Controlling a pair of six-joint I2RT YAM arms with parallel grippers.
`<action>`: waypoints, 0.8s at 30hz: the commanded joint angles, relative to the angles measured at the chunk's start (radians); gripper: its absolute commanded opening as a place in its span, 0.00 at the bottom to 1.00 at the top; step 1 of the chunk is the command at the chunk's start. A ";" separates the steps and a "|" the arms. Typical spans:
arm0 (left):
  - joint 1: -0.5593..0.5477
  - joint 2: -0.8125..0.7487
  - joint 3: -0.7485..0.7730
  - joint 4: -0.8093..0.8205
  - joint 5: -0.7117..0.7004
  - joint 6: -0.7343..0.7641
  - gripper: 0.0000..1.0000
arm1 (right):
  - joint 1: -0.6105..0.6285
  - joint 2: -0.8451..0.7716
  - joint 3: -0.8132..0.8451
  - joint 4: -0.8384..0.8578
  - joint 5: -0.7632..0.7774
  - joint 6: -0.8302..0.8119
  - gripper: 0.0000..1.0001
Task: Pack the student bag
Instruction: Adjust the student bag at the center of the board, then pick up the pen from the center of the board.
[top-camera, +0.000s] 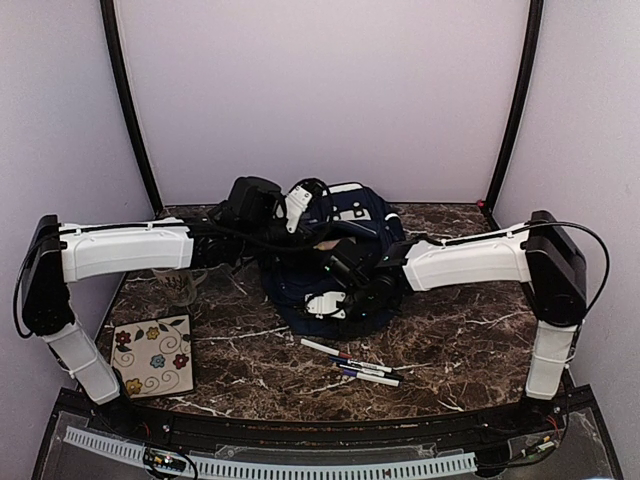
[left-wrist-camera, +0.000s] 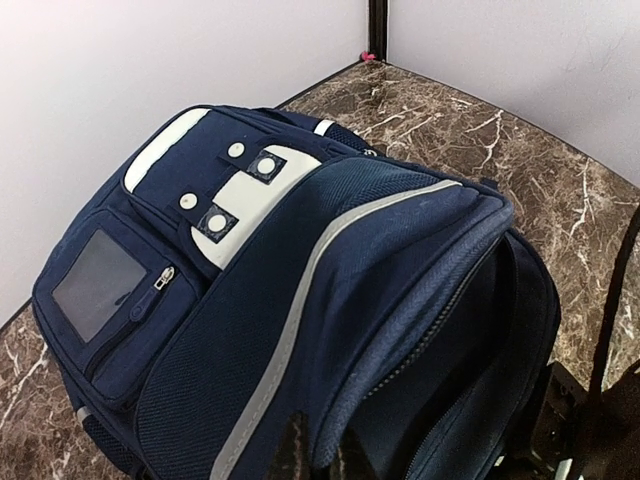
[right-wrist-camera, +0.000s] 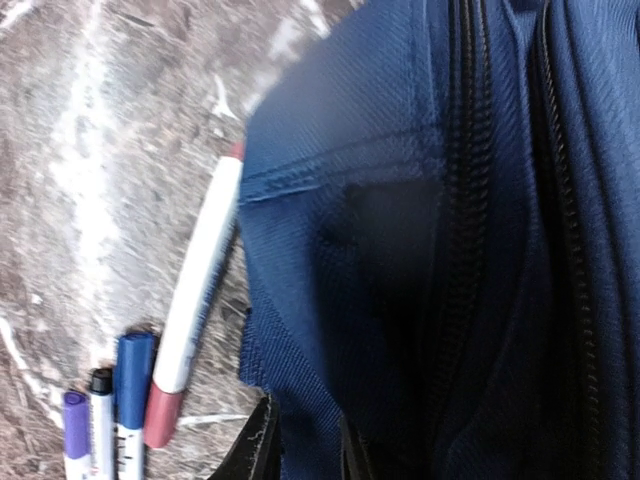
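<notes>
The bag lies mid-table, its long axis running near to far, with the white studded patch at the far end and the open zip toward the arms. Both tools are on it. The left tool comes in from the bag's left and is closed tight on the rim of the flap beside the open zip. The right tool sits at the bag's near edge, jaws only slightly apart with a fold of blue cloth between them — whether they clamp it or merely straddle it I cannot tell. As I judge it, the next move turns on the markers. They lie on the table just off the bag's near edge, toward the bases and a little to the right, their long axes roughly side to side and nearly parallel. The red-capped one is nearest, one end against the cloth; the blue, black and purple ones bunch just beside it. The right arm is plainly the nearer. Nothing stands between that tool and the markers, though the bag's own edge crowds the red one's end. A flowered tile and a clear cup sit well apart at the left — the cup partly under the left arm.
</notes>
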 joint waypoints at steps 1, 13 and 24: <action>0.062 -0.031 -0.016 0.083 0.092 -0.070 0.00 | 0.018 -0.036 0.027 0.035 -0.073 0.027 0.23; 0.158 0.005 -0.023 0.125 0.285 -0.153 0.00 | 0.061 0.030 0.079 0.005 -0.161 0.074 0.25; 0.158 0.017 -0.017 0.124 0.316 -0.160 0.00 | 0.070 0.096 0.113 -0.072 -0.147 0.121 0.33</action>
